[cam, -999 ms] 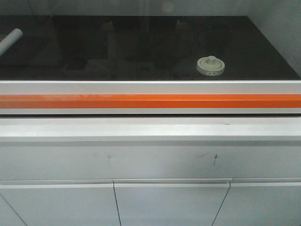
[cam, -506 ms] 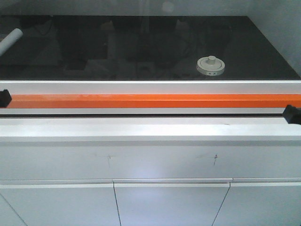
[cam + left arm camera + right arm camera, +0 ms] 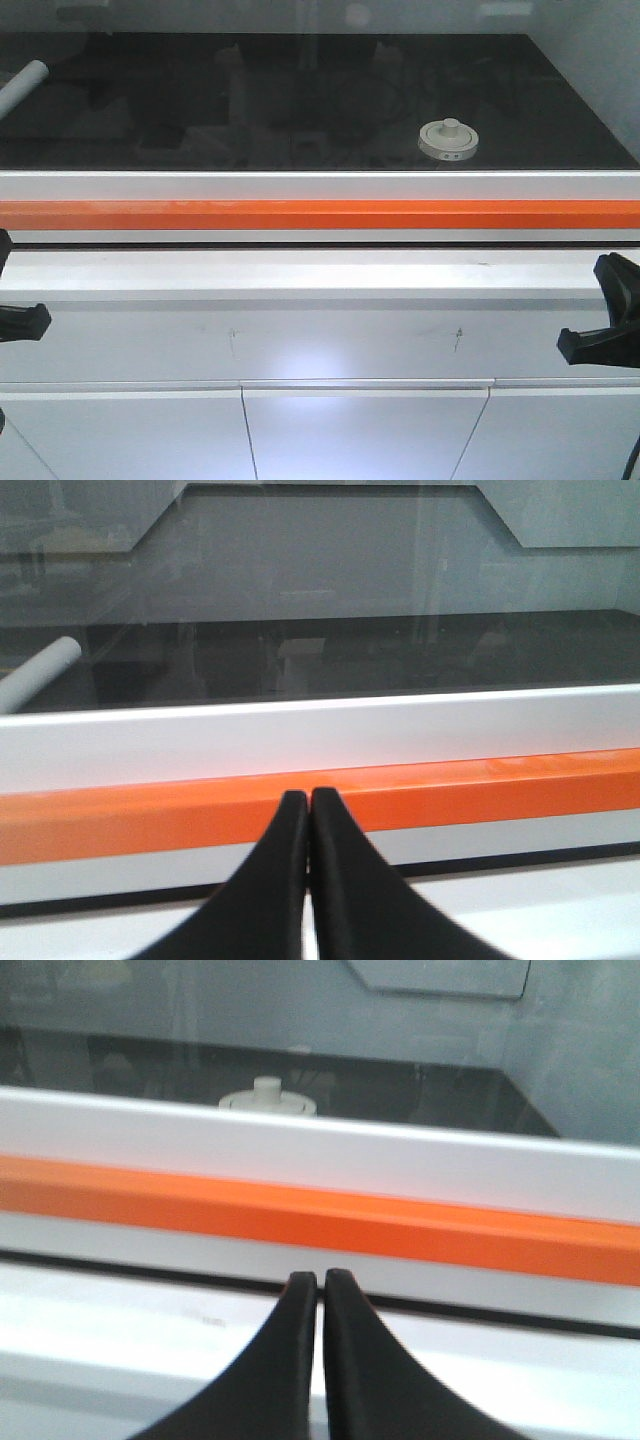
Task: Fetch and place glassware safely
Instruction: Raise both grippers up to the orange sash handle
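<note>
Right of centre on the glossy black table (image 3: 200, 110) sits a squat cream-lidded glass jar (image 3: 448, 139); left end effector (image 3: 308, 815) and right end effector (image 3: 321, 1295) both closed, empty.

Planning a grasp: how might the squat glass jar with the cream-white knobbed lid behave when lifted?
The squat glass jar sits low, so likely won't tip. Its cream-white knobbed lid may lift off alone. It might slide on the glossy black worktop.

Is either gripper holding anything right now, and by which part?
Nothing is held. The left gripper and right gripper are both shut empty, near the orange strip; the lidded jar sits apart on the black surface beyond.
</note>
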### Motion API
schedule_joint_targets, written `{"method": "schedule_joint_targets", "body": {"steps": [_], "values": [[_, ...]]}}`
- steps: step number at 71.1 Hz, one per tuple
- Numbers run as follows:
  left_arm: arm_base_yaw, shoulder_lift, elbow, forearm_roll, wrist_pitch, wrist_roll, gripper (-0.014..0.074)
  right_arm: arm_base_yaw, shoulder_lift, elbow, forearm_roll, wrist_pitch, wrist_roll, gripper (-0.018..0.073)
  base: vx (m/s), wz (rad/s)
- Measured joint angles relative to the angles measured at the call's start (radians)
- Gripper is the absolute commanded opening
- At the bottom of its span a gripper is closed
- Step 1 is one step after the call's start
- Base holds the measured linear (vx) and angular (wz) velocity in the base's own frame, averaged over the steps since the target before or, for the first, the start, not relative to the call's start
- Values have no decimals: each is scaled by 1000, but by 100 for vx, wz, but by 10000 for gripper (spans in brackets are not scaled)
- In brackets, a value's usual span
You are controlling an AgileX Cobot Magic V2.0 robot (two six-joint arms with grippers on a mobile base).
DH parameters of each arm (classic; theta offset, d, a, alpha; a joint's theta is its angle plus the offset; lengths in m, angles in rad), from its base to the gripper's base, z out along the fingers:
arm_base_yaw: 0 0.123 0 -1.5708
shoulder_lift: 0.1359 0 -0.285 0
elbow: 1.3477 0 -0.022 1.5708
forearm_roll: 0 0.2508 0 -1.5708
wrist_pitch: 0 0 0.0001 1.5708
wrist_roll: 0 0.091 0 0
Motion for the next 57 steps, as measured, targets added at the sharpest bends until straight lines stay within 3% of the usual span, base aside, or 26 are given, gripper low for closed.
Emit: {"method": "schedule_joint_targets", "body": {"steps": [7,17,23,39,57], "values": [[0,0,2,-29,-5,62,-7,0,62,8,5,-81,-21,-3,0,0],[0,4,3,-177,-22,153,-7,0,167,8,8,-223,-51,-3,0,0],[0,23,4,-223,-58,200,-7,0,233,8,9,-291,-55,-3,0,0],[0,121,4,-232,-232,181,-7,0,387,8,51,-455,-105,-3,0,0],[0,248,4,-184,-353,164,-7,0,480,7,107,-526,-153,-3,0,0]]}}
